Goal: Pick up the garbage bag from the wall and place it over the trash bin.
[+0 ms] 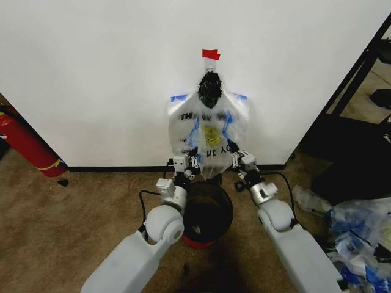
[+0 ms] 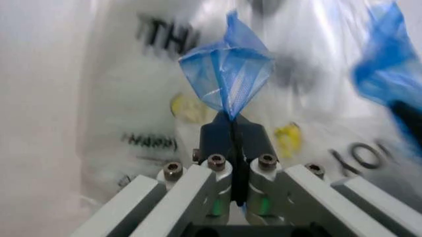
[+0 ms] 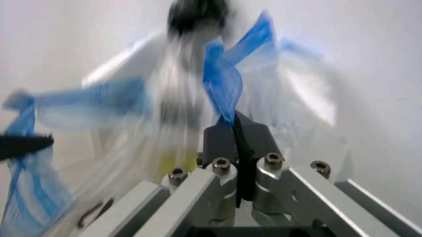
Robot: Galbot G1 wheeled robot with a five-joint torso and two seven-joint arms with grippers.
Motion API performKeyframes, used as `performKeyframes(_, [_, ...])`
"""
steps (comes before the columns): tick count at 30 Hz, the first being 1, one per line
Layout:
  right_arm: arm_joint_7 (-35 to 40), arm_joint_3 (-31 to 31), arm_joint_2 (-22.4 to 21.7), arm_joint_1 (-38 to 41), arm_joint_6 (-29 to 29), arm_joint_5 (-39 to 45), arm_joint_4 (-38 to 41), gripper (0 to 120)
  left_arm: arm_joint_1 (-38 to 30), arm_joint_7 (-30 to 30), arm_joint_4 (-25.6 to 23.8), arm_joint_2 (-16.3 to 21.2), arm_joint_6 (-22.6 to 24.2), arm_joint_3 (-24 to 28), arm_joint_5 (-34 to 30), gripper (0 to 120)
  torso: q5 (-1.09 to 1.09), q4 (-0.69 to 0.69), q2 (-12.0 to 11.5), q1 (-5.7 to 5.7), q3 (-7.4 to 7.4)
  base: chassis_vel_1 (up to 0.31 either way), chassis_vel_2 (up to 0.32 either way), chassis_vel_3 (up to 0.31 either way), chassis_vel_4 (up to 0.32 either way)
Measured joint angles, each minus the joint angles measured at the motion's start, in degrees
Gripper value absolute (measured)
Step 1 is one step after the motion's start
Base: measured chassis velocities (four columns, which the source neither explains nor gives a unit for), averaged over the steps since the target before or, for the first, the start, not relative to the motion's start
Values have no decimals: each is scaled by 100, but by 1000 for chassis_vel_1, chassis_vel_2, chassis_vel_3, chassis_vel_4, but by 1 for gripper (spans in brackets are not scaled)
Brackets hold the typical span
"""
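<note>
Jaws of both raised grippers, left (image 1: 191, 163) and right (image 1: 234, 160), pinch the garbage bag (image 1: 209, 131).

Garbage bag (image 1: 197, 131) – thin, crinkly clear plastic film, bluish tint, glossy blue patches. Printed bag (image 1: 211, 135) behind – white, semi-opaque plastic, soft sheen. Wall (image 1: 104, 73) – matt white paint, smooth; black baseboard (image 1: 116, 168). Trash bin (image 1: 211, 210) – black, dull finish, red base. Carpet (image 1: 67, 213) – brown, rough pile. Left gripper (image 2: 234, 129) and right gripper (image 3: 235, 129) – matt black pads pinching blue film, brushed silver metal links, steel socket screws. Arm shells – smooth grey-white plastic.
</note>
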Motion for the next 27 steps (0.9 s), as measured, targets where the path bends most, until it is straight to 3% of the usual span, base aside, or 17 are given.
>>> performKeyframes(8, [-351,440,64,-735,341,424,650,0,419,163,-443,82,-7,-483,26,0,0,-1,0,0,0,0,0,0,0])
performKeyframes(19, [-726,561,54,-1288,674,1041,1204,0,735,446,-873,173,-54,-869,-66,0,0,0,-1,0,0,0,0,0,0])
performKeyframes(27, [-1112,771,178,-1796,985,774,1358,0,1040,513,-976,195,-201,-955,-13,0,0,0,-1,0,0,0,0,0,0])
